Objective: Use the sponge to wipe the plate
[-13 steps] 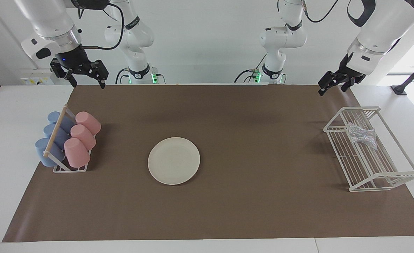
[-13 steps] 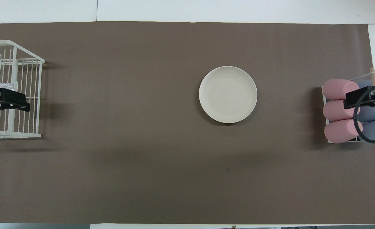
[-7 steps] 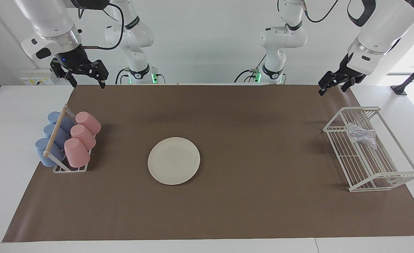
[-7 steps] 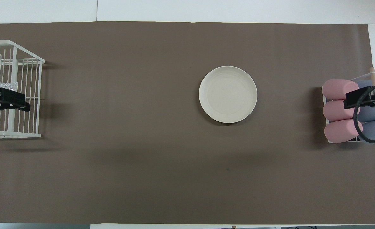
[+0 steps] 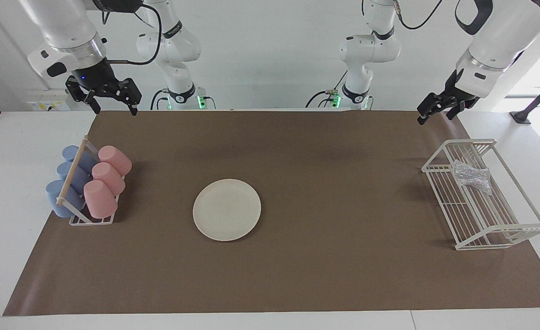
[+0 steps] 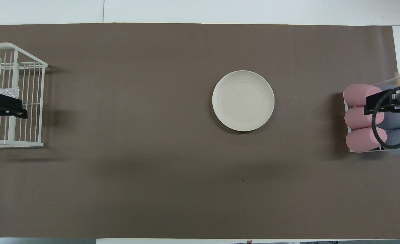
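Observation:
The cream-white plate lies flat on the brown mat near the middle of the table, with nothing on it. The silver-grey crinkled sponge rests in the white wire rack at the left arm's end of the table. My left gripper hangs open and empty high over that rack, well above the sponge. My right gripper hangs open and empty high over the cup holder. Neither gripper touches anything.
A holder with three pink cups and three blue cups on their sides sits at the right arm's end of the table. The brown mat covers most of the white table.
Both grippers have drifted very slightly while staying high over their ends of the table. The plate and sponge have not moved.

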`<action>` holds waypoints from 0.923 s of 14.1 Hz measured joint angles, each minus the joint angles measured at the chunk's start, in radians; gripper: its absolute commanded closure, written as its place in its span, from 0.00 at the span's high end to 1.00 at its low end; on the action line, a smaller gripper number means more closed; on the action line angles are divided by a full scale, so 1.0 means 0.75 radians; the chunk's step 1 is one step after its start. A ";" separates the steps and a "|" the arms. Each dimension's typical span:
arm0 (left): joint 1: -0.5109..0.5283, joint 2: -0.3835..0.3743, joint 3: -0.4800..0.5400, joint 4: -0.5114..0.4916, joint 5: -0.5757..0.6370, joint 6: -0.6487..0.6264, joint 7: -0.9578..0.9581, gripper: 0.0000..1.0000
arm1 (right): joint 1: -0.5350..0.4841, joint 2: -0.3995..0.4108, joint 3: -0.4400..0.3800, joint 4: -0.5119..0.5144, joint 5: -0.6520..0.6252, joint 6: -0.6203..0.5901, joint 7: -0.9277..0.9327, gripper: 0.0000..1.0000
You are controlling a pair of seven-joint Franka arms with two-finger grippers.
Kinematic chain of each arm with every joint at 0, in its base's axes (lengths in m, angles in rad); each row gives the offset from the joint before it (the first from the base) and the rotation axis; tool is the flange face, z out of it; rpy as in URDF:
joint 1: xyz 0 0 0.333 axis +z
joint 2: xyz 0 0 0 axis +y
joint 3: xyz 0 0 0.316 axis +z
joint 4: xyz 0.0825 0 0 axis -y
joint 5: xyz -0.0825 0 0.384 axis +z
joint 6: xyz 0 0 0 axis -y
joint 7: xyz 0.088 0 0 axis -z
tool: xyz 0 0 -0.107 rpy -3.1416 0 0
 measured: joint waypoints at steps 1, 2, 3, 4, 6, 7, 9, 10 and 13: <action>0.003 0.000 0.000 0.000 0.000 0.000 0.000 1.00 | 0.005 0.000 0.003 0.000 0.000 0.000 0.036 1.00; 0.006 0.000 0.000 0.000 0.000 0.000 0.000 1.00 | 0.012 0.000 0.006 0.000 0.002 -0.001 0.076 1.00; 0.008 0.000 0.000 0.000 0.000 0.000 0.000 1.00 | 0.022 0.000 0.008 0.000 0.002 -0.003 0.120 1.00; 0.010 0.000 0.000 0.000 0.000 0.000 0.000 1.00 | 0.033 0.000 0.010 0.000 0.002 -0.007 0.173 1.00; 0.010 0.000 -0.002 0.000 0.000 0.000 0.000 1.00 | 0.061 0.000 0.014 0.000 0.003 -0.034 0.339 1.00; 0.010 0.000 -0.004 0.000 0.000 0.000 0.001 1.00 | 0.085 -0.001 0.015 0.001 0.004 -0.058 0.460 1.00; 0.009 0.000 -0.010 -0.001 0.000 0.000 0.002 1.00 | 0.141 -0.002 0.020 0.001 0.005 -0.085 0.700 1.00; 0.009 0.000 -0.013 -0.001 0.000 0.000 0.002 1.00 | 0.166 -0.003 0.022 0.001 0.007 -0.090 0.791 1.00; 0.009 0.000 -0.020 -0.006 0.003 0.006 0.002 1.00 | 0.217 -0.007 0.027 0.001 0.043 -0.101 1.037 1.00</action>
